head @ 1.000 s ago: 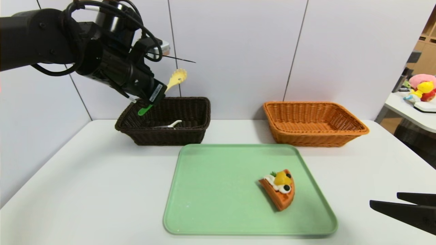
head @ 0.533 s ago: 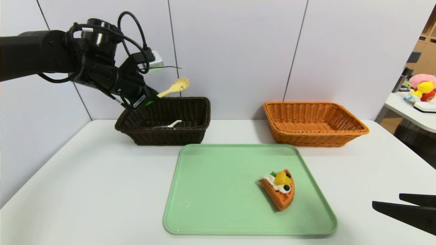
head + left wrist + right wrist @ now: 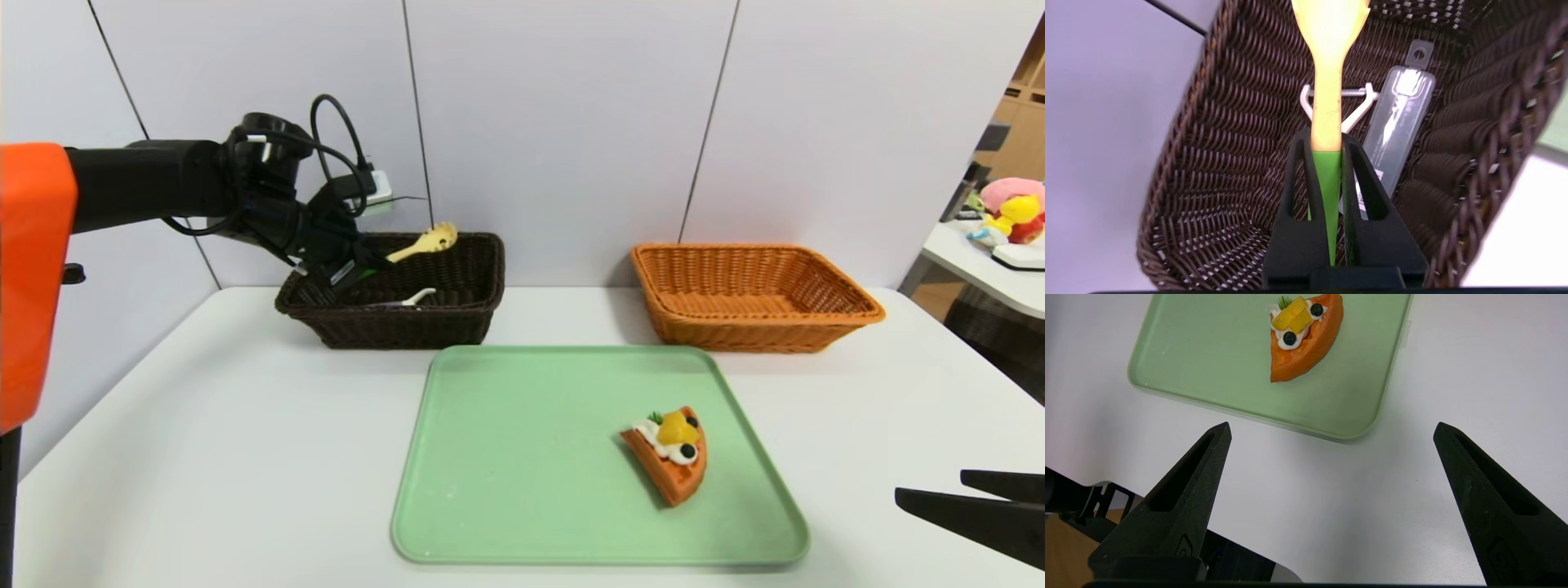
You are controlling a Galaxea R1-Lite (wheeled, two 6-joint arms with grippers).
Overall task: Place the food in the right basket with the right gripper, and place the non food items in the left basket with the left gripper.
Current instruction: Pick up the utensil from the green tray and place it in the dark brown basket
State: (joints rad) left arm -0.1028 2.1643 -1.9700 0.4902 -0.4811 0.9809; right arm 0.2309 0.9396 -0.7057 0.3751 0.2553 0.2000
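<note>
You have the left gripper (image 3: 357, 267) clamped on the spatula (image 3: 1327, 110) at its green handle, over the dark basket (image 3: 457, 314) at 10 o'clock from the tray (image 3: 522, 457). Lower a little further, then release so it lands beside the peeler (image 3: 1357, 106). Since a second ago the arm has dropped and the spatula has come down with it. Your right gripper (image 3: 1331, 502) waits spread wide at 4 o'clock; the cake (image 3: 669, 453) sits on the tray.
</note>
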